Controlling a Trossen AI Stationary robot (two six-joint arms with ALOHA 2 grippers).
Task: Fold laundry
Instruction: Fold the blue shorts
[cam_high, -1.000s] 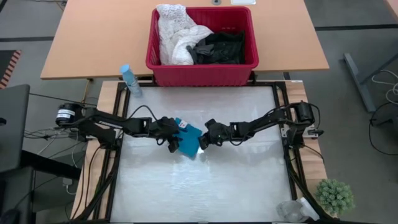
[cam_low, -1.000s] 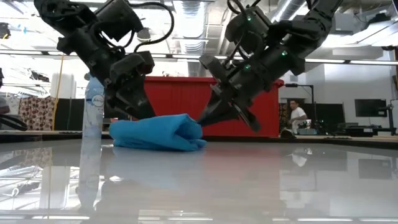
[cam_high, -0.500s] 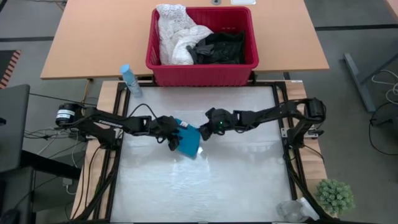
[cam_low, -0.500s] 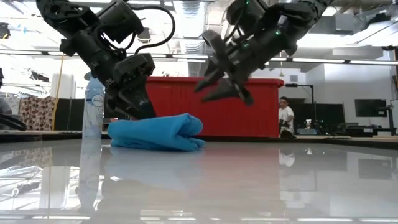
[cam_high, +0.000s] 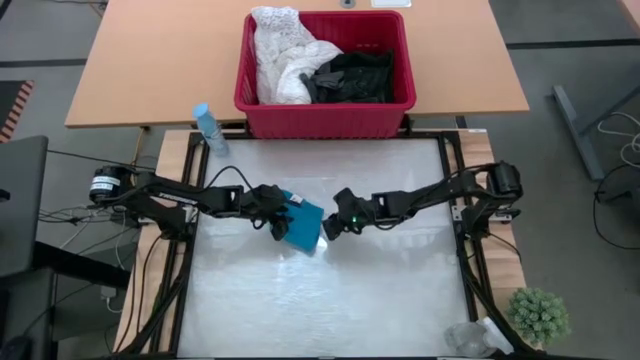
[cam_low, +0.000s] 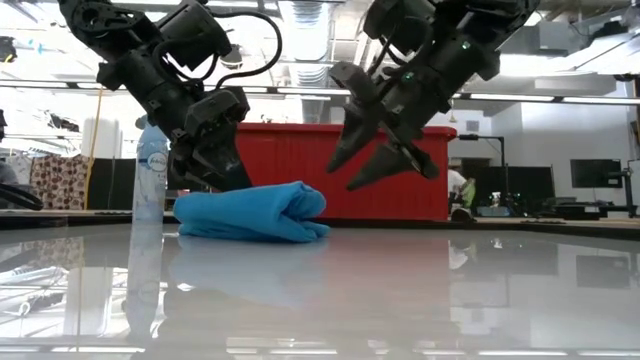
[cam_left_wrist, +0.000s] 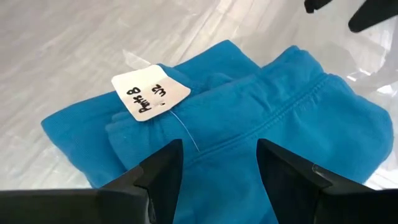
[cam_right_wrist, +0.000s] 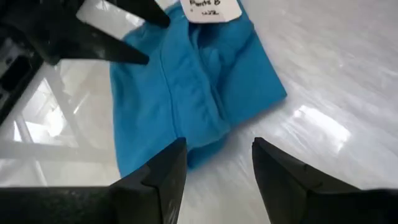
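Teal fabric, folded into a compact bundle (cam_high: 303, 227), lies left of centre in the high view on the glossy white desk (cam_high: 380, 300); a white handwritten tag (cam_left_wrist: 150, 91) rests on its upper layer. The left end effector (cam_high: 281, 227), fingers spread wide, sits at the bundle's left edge; in the low view it presses onto the top of the fabric at centre left. The right end effector (cam_high: 331, 228), fingers also spread and holding nothing, hangs clear of the desk just right of the bundle. At the top centre of the high view, a red slotted basket (cam_high: 325, 110) holds a white lacy garment (cam_high: 283, 55) and black garments (cam_high: 355, 75). A pale blue bottle (cam_high: 209, 129) stands at upper left.
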